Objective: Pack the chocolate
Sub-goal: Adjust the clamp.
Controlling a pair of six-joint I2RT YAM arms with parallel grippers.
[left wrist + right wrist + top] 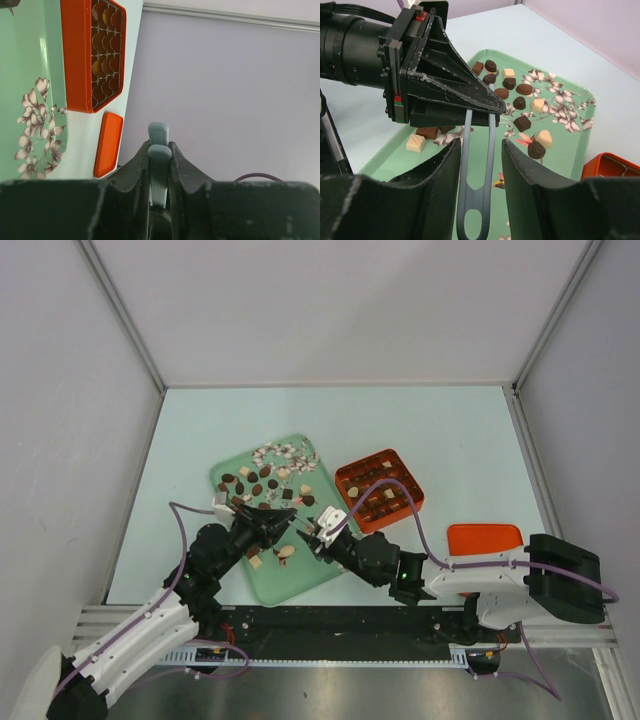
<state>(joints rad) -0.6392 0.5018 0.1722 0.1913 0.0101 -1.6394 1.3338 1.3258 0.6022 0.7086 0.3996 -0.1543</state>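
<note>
At centre-left, the chocolate (262, 485) lies scattered on a green tray (300, 575). Above it the left tool (159, 142) is pressed together, meeting the slightly spread right tool (308, 531).

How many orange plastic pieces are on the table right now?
2: the orange grid box just right of the green tray, and a flat orange lid lying apart from it, further right and nearer. None appears hidden.

chocolate (519, 103) pieces, dark brown, lighter brown and cream, round or square, lie scattered loose on the green tray (310, 570); more sit in cells of the orange box (75, 55).
</note>
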